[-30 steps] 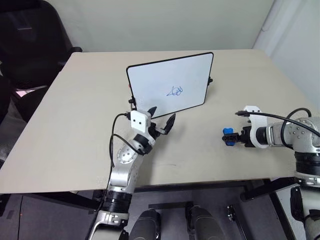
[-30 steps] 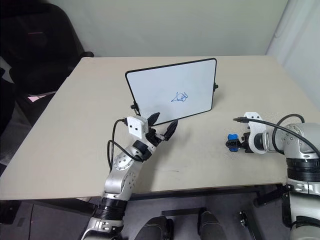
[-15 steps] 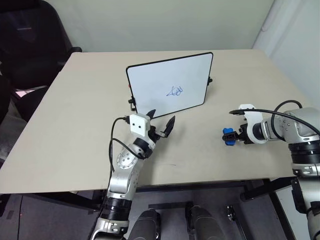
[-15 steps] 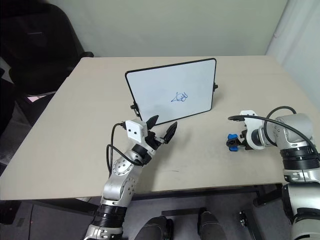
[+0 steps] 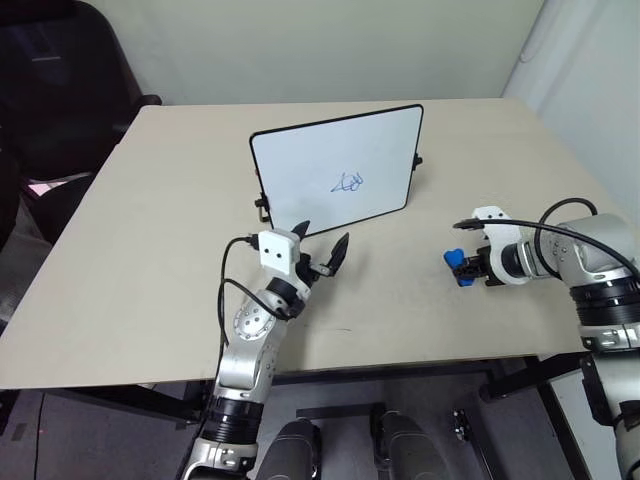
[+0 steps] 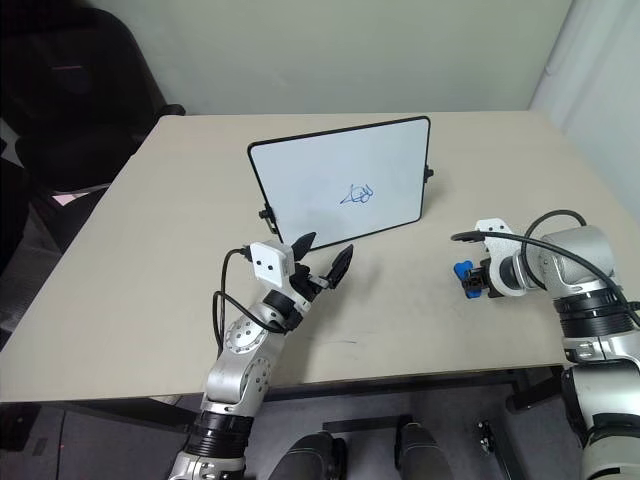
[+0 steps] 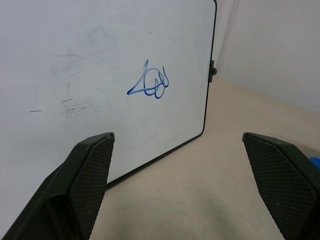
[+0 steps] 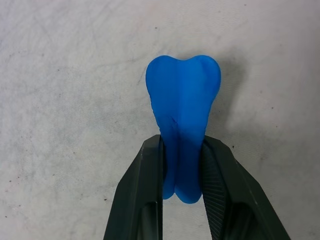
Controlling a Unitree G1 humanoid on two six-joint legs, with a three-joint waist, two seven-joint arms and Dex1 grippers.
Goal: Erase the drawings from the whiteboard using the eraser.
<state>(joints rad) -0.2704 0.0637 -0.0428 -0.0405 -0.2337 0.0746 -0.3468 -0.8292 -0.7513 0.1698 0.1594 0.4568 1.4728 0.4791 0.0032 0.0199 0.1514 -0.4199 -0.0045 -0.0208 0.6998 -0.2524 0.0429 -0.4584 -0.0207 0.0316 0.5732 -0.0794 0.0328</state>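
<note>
Whiteboard: stands propped on its small black feet near the middle of the table, tilted back, so its white face is open to an arm reaching from the robot's side.
Drawings: one small blue looping scribble on the right half of the board face, not yet wiped; the left wrist view also shows faint grey smudges further along the board.
Eraser: bright blue block lying on the tabletop, well to the right of the board and apart from it, with its far end resting on the surface.
Right gripper: angled down over the eraser, its two black fingers clamped on the block's pinched waist, one on each side; the narrow middle probably gives the pads the surest seat and leaves the broad end free for wiping.
Left gripper: hovers just in front of the board's lower left corner, fingers spread wide and holding nothing; it seems placed to steady the board against the push of wiping.
Step in hand: the grasp looks made; lifting and carrying the eraser across to the scribble is what remains.
Risk: a light board on feet may slide or tip back if pressed without support.
</note>
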